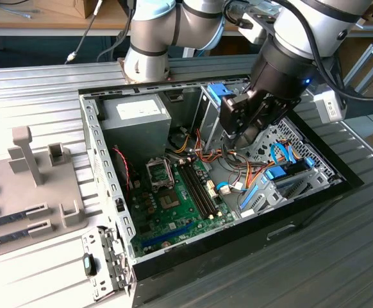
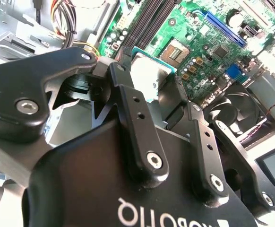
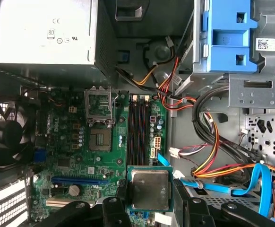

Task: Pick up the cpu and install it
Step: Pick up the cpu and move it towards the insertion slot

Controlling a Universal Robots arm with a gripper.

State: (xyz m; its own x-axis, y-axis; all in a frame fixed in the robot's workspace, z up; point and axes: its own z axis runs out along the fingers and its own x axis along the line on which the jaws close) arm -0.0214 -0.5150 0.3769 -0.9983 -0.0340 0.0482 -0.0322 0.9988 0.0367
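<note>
I log the gripper (image 1: pixel 238 131) jaws pinching the cpu (image 3: pixel 150 190) by opposite edges, flat above the motherboard (image 3: pixel 62 156) edge past the memory slots (image 3: pixel 140 130); I judge it light, rigid, slick-topped and fragile underneath, so an edge hold suits it.

The arm (image 1: pixel 151 38) arches over from its base and bends downward, its dark wrist (image 1: pixel 282 64) tilted toward the exterior view's left. The gripper (image 1: pixel 233 131) points down, with its two black fingers (image 3: pixel 120 196) clamped on opposite edges of the cpu (image 3: pixel 150 189).
</note>
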